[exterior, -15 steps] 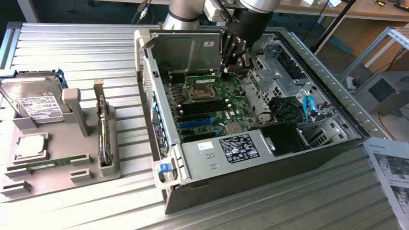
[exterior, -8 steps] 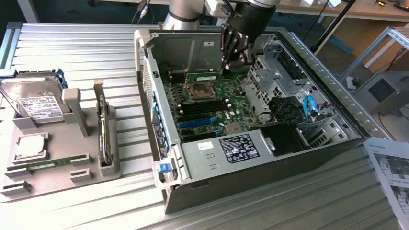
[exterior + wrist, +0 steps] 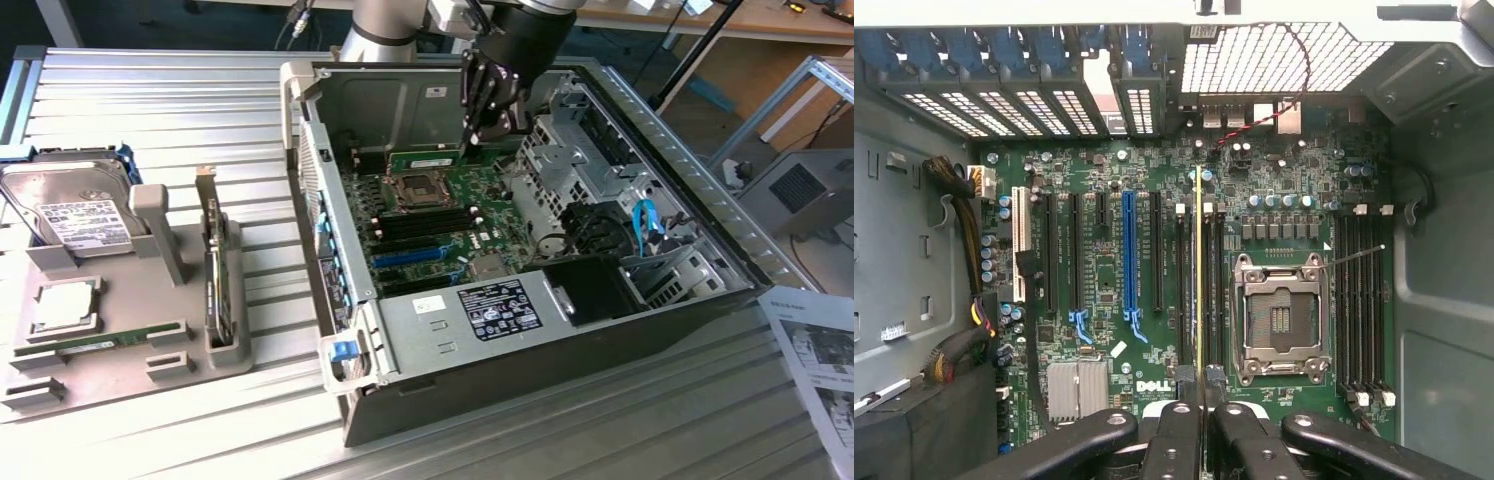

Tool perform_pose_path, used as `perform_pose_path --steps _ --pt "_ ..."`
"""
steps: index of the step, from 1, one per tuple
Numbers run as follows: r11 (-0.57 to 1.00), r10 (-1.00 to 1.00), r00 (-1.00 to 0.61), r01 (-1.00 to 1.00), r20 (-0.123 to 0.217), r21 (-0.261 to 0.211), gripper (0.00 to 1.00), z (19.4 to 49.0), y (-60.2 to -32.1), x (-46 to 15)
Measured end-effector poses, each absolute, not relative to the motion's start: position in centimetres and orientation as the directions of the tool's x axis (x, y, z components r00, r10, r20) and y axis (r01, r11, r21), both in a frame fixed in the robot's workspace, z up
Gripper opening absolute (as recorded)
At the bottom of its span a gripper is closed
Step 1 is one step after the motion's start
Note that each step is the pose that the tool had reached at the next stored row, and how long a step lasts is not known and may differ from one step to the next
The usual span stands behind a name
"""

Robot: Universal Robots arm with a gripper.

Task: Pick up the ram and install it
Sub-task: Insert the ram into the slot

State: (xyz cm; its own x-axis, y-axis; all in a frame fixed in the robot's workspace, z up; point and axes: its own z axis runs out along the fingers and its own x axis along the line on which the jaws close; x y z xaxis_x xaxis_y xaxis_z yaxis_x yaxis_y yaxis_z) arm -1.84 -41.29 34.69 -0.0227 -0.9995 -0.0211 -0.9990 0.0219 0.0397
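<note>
Grey-silver tubular arm [image 3: 380, 25] with a black wrist section [image 3: 534, 40]; black gripper [image 3: 483, 132] of jointed linkage bars, round silver pivot screws [image 3: 1116, 420] on each bar

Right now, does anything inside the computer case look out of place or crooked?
Nothing looks damaged. The ram, edge-on in the gripper, runs parallel to the memory slots, not askew. One oddity: the processor socket is empty and a thin lever juts out from it at an angle.

Holding the arm [image 3: 531, 40] steeply downward, pointing the gripper [image 3: 491, 128] straight down, pressing both fingers [image 3: 1172, 440] close together on the ram [image 3: 1199, 270].
</note>
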Motion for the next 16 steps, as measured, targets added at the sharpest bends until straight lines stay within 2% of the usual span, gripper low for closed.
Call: perform_pose_path --steps 16 --pt "0.022 -1.0 -0.023 -0.999 -0.021 0.04 0.12 33.1 -41.4 -1.8"
